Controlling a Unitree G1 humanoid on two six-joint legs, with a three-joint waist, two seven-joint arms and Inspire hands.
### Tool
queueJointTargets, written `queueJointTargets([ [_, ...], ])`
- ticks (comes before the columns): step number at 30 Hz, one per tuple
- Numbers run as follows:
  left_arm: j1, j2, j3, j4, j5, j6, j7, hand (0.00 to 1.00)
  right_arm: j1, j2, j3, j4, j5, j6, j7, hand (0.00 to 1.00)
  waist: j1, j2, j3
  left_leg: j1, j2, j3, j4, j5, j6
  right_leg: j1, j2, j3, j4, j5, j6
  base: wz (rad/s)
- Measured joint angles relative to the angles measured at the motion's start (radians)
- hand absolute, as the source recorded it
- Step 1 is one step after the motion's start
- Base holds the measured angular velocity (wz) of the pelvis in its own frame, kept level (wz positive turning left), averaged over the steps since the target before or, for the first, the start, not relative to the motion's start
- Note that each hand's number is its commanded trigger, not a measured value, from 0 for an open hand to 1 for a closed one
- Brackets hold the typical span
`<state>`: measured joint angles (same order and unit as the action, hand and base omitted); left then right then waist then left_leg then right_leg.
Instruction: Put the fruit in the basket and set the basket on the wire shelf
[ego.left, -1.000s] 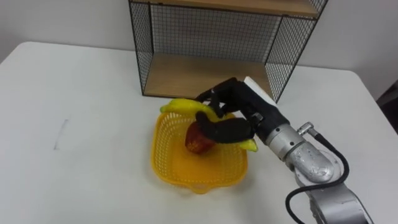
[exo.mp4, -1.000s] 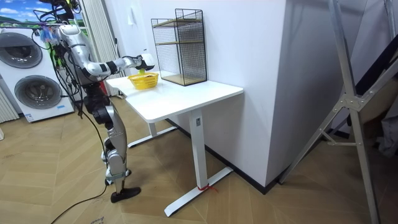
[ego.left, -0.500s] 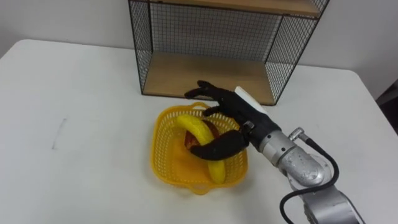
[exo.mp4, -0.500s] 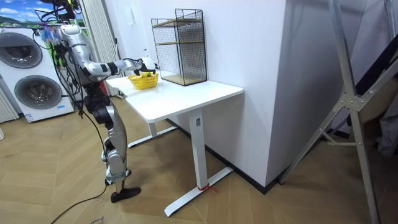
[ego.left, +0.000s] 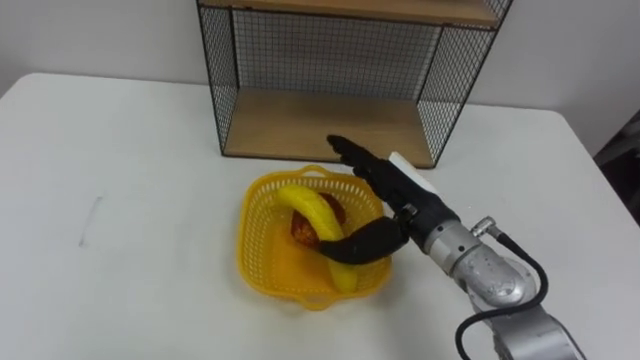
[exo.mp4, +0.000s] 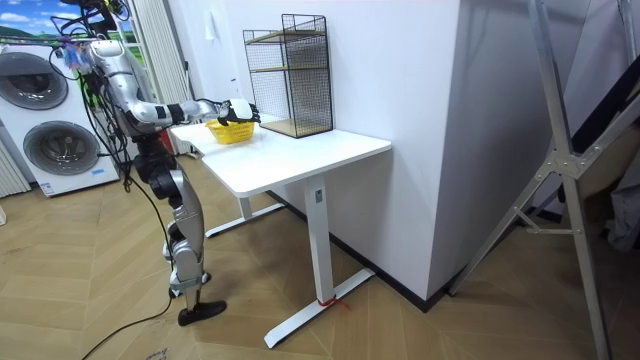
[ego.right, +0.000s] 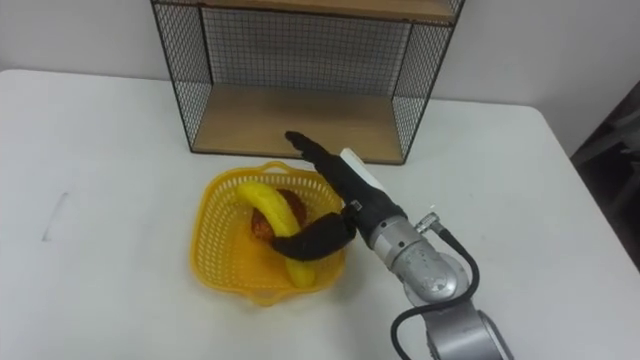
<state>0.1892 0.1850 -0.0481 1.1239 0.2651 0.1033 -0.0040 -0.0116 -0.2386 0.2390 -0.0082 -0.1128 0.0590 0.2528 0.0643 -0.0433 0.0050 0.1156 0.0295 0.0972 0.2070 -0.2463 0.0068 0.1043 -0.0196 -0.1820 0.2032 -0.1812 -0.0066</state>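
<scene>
Fruit is seen in the yellow basket (ego.left: 243, 240): a long, curved, smooth banana (ego.left: 318, 218) is laid on top of a round red apple (ego.left: 302, 229). The basket is made of plastic mesh full of little holes, and it is set on the flat white table (ego.left: 120, 180), just in front of the wire shelf (ego.left: 320, 120). The shelf is built from thin black wire and plain wooden boards. The right hand (ego.left: 385, 180), black with a shiny metal wrist, is held open over the basket's right rim. Its fingers are stretched straight toward the shelf, and its thumb is laid across the banana's lower end.
</scene>
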Motion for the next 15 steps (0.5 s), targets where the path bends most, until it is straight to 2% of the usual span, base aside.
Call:
queueJointTargets([
  [3,0.000,-0.001,0.031,0.000,-0.002,-0.002,0.000,0.00,0.014,0.003,-0.038,-0.001,0.043,-0.001,-0.006,0.00,-0.006,0.008,-0.0019,0.001,0.000,0.001,0.000,0.000,0.000,0.000,0.000,0.000,0.000,0.000,0.000,0.00],
  [5,0.005,-0.001,0.069,0.002,-0.049,-0.004,0.000,0.00,0.032,0.003,-0.079,-0.002,0.111,-0.001,-0.035,0.00,-0.006,0.021,-0.0089,0.003,0.000,0.003,0.000,0.000,0.000,0.000,0.000,0.003,0.000,0.000,0.000,-0.02],
  [11,0.045,-0.004,0.153,0.007,-0.229,-0.028,0.046,0.00,0.039,0.004,-0.161,-0.009,0.181,-0.004,-0.085,0.00,-0.007,0.045,-0.0061,0.015,0.002,0.007,-0.001,0.000,0.000,0.008,0.001,0.003,0.000,0.000,0.000,-0.02],
  [15,0.075,-0.008,0.254,0.003,-0.375,-0.047,0.122,0.00,0.044,0.003,-0.228,-0.013,0.367,-0.008,-0.136,0.00,-0.007,0.048,-0.0064,0.018,0.010,0.004,-0.001,0.000,0.000,0.015,0.002,0.000,-0.002,0.000,0.000,0.02],
])
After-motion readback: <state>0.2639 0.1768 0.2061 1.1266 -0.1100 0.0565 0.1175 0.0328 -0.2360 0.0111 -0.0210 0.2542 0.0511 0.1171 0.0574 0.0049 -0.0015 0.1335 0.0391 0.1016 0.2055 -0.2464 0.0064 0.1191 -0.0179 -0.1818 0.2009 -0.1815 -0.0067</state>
